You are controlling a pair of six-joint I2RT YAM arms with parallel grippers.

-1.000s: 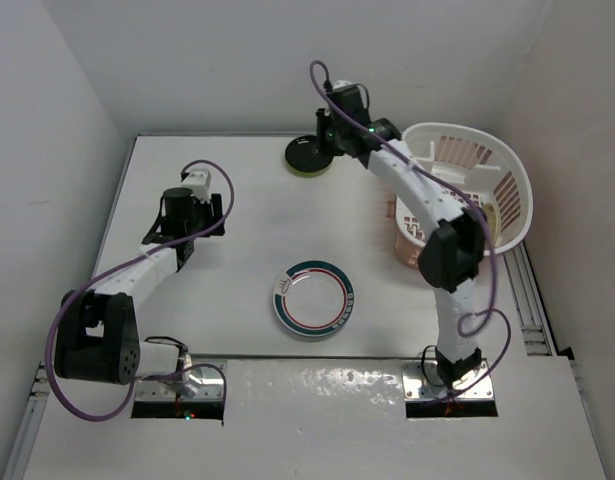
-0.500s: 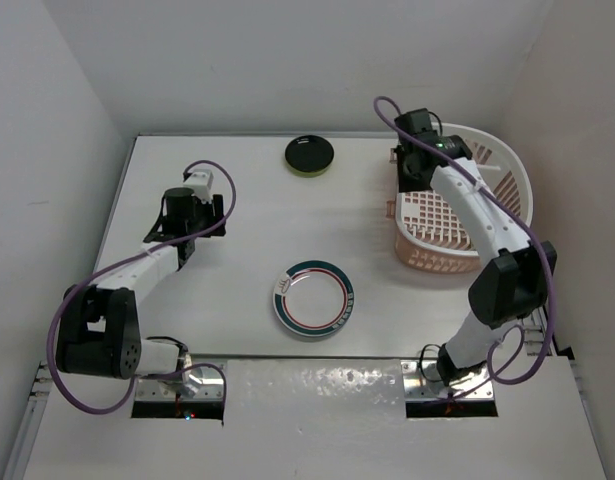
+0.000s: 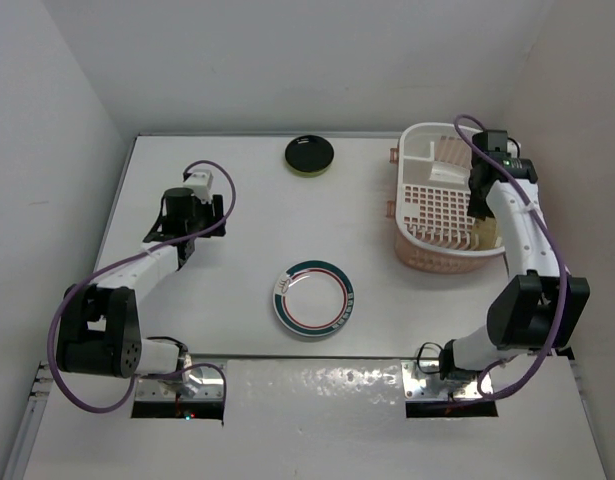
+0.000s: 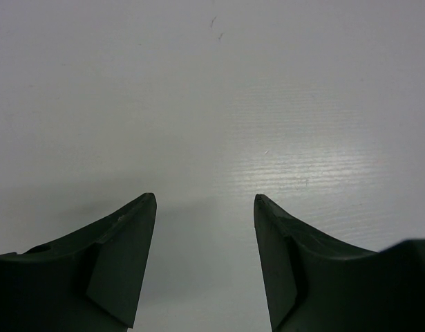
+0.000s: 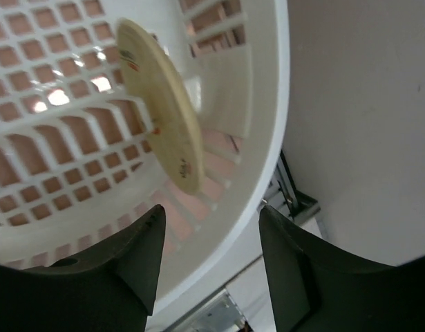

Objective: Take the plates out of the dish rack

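Top external view gives you the dish rack [image 3: 432,205] at the far right of the tabletop [image 3: 237,280], a white slotted basket on a salmon-pink base. Two plates are already out on the tabletop: the small black plate with the lime-green edge [image 3: 309,156] lies flat at the far edge near the middle, well apart from the rack, and the larger white plate with the green-red rim [image 3: 314,298] lies flat nearer the arm bases, roughly central. Your right arm reaches over the right side of the rack. On the right wrist view your right gripper [image 5: 211,211] has its jaws apart with nothing between them, hanging above the rack's right wall and rim. The tan-brown plate [image 5: 160,104] stands on edge inside the rack, tilted, close to that right wall and resting on the grid floor; the jaws are not touching it. From above you see only a sliver of this plate beside the arm. Your left arm is out over the left side of the tabletop, well apart from both loose plates. On the left wrist view your left gripper [image 4: 204,197] shows jaws apart, empty, with only bare tabletop below them.
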